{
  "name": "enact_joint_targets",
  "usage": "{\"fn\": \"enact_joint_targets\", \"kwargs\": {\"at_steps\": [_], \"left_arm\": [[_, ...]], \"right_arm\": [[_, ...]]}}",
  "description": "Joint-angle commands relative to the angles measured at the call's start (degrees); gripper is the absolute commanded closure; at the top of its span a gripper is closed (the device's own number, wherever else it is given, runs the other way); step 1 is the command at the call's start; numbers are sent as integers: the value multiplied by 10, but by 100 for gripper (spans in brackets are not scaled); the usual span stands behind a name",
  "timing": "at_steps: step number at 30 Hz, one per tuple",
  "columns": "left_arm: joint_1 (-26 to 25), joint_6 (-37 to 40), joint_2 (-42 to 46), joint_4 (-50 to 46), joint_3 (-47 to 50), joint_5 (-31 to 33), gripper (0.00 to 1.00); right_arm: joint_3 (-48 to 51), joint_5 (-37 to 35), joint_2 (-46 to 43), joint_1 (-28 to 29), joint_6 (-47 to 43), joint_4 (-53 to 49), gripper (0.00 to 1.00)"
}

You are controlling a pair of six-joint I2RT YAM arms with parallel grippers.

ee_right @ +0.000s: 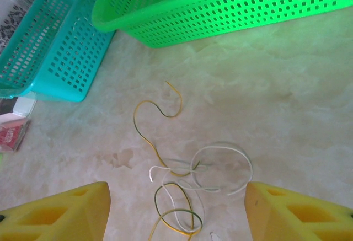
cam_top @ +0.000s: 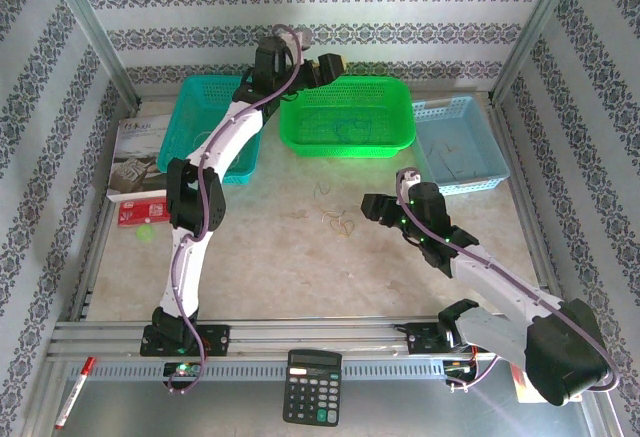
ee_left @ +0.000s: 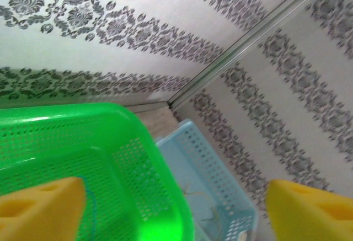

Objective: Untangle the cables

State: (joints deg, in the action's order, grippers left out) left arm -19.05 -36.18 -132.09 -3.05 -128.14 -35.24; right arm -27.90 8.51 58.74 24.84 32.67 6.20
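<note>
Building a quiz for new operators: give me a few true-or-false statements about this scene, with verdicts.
The cables lie on the table in front of the green basket. True.
The right gripper is shut on a cable. False: it is open above the cables, holding nothing.
The left gripper is open. True.
The light blue basket sits left of the green basket. False: it sits right; the teal basket is left.

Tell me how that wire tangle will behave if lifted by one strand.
Probably floppy: the cables lie in loose curls flat on the table, so they'd likely droop. Likely very light, being so thin. Their loops cross, so one lifted strand may drag the rest along.
</note>
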Motion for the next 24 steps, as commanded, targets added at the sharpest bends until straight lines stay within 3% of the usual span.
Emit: {"fn": "enact_joint_targets", "kwargs": {"at_steps": [1,10,24], "left_arm": [[0,36,29,-41,-18,-24,0],[-2,54,139,-65,65,-38,0],[-2,29,458,63,560,60,0]], "right_arm": [[-31,-6,-11,-5,-7,-26,34],[-100,-23,26,-5,-2,-79,34],[-230,-4,167,8,-28,-164,34]]}}
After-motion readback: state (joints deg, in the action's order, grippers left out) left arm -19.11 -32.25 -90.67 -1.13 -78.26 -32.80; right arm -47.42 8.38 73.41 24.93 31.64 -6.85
